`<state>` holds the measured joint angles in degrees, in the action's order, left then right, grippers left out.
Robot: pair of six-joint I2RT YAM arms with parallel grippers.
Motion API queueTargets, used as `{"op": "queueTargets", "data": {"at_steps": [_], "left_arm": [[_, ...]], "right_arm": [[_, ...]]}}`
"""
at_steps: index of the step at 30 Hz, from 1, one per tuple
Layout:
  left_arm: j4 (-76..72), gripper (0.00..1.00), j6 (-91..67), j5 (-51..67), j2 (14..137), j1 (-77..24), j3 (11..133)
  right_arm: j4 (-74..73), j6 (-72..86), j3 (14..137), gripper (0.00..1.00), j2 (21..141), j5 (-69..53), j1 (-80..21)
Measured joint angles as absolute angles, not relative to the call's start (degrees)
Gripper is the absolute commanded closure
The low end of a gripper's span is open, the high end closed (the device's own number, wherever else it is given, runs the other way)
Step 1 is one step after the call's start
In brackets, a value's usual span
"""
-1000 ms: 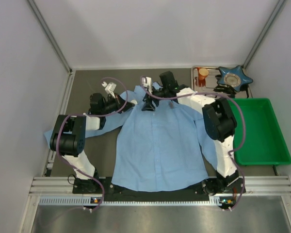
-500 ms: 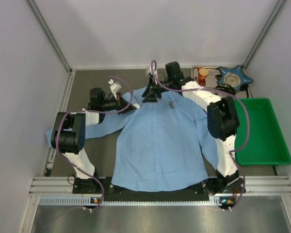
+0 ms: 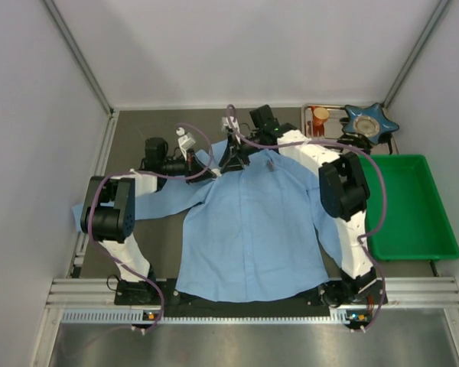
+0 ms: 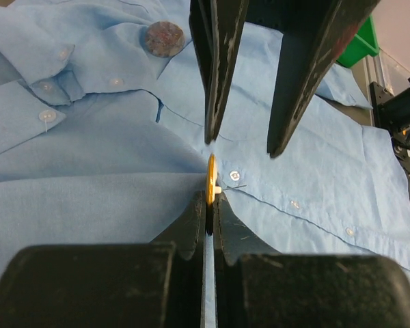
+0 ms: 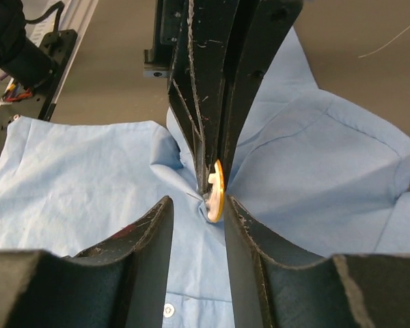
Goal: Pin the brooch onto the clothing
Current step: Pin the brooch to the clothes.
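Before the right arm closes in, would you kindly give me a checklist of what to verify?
1. Left tool shut on the gold disc: ok.
2. Right tool open, astride the disc: ok.
3. Shirt cloth puckered up at the disc: ok.
4. Disc fastened through the cloth: cannot tell.
5. Dark round piece lying flat on the shirt: ok.

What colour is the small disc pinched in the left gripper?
Gold disc, with a white nub; clearest in the right wrist view.
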<state>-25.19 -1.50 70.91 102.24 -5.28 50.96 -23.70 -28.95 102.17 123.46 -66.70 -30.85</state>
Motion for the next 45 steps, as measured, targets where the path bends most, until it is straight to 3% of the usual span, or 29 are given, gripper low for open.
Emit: {"op": "queueTargets", "data": {"at_steps": [6,9,12,13,16,17,20,21,24,33,40,45], "left_arm": [[-15.8,1.0,7.5,71.4,102.1,-6.0,53.5],[-10.7,1.0,12.5,71.6,102.0,-6.3,54.9],[-7.2,1.0,15.9,71.4,102.0,-6.5,55.5],[-6.5,1.0,16.5,71.6,101.9,-6.5,55.5],[-4.8,0.87,18.2,71.7,101.8,-6.5,55.5],[-4.6,0.78,18.4,71.7,101.8,-6.5,55.5],[-3.9,0.69,18.4,71.5,101.6,-6.3,55.5],[-3.4,0.6,18.3,71.5,101.5,-6.1,55.5],[-2.7,0.54,18.0,71.5,100.3,-5.1,55.4],[-15.6,0.55,6.8,70.0,97.2,-3.5,49.5],[-24.2,0.68,-0.2,68.0,97.4,-3.5,48.6],[-27.6,0.69,-2.6,67.8,98.8,-3.5,48.6]], "right_arm": [[-26.9,-32.1,102.2,0.65,124.9,-64.2,-32.5],[-27.7,-33.1,102.5,0.75,125.6,-63.0,-32.9],[-28.4,-33.7,102.6,1.0,125.9,-62.6,-33.1],[-28.4,-33.9,102.6,1.0,125.9,-62.0,-33.3],[-28.9,-33.9,102.6,1.0,125.9,-61.2,-33.4],[-29.0,-33.8,102.6,1.0,125.9,-61.0,-33.5],[-29.0,-33.7,102.6,1.0,125.9,-60.7,-33.5],[-29.0,-33.5,102.6,1.0,125.9,-60.6,-33.5],[-29.1,-32.7,102.9,1.0,126.1,-60.5,-33.1],[-28.1,-28.3,103.6,1.0,126.3,-60.9,-32.4],[-25.8,-25.0,103.6,1.0,126.3,-61.2,-32.3],[-24.1,-22.6,103.6,1.0,126.3,-61.4,-32.3]]}}
